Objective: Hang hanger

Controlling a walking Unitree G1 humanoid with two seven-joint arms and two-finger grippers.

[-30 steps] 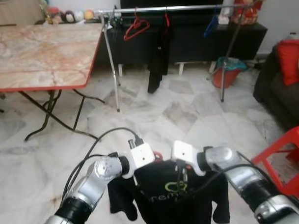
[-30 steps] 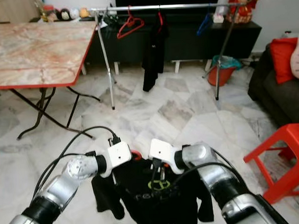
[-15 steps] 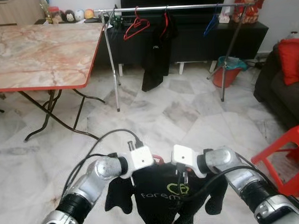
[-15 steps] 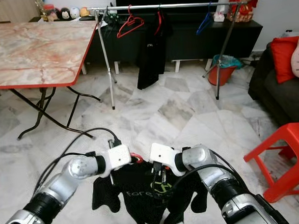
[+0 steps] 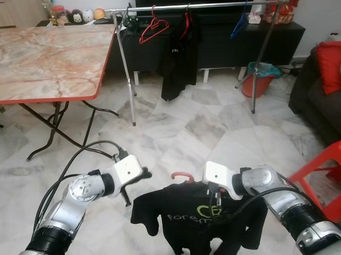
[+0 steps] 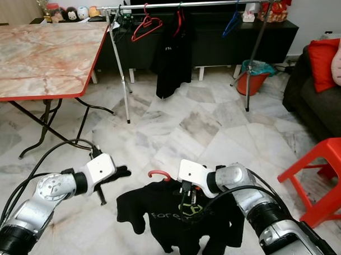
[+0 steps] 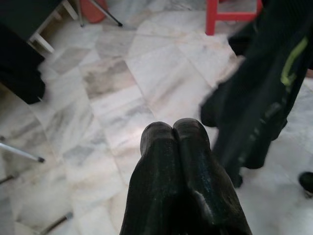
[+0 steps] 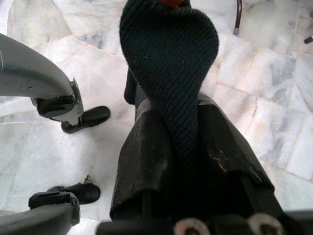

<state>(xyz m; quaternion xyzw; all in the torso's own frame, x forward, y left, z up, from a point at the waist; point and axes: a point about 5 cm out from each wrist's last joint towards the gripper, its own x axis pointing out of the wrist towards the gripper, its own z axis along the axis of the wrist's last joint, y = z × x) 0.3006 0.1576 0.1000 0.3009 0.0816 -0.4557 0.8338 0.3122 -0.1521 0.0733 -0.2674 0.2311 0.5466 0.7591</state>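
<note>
Dangling near, low centre: black shirt [image 5: 210, 224] on red hanger [image 5: 182, 176], light and floppy, best taken at the collar. Right pincer [image 6: 187, 193] clamping collar fabric. Left pincer [image 5: 134, 182] pressed together, empty, left. Rail [image 5: 200, 5] far.

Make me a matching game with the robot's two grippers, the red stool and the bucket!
Things:
1. left gripper
2. right gripper
3. red stool
4. bucket

Descriptions:
A. under the clothes rail
B. pinching the black shirt
C. shut on nothing
D. on the floor at the robot's right

Pairs: 1-C, 2-B, 3-D, 4-A
</note>
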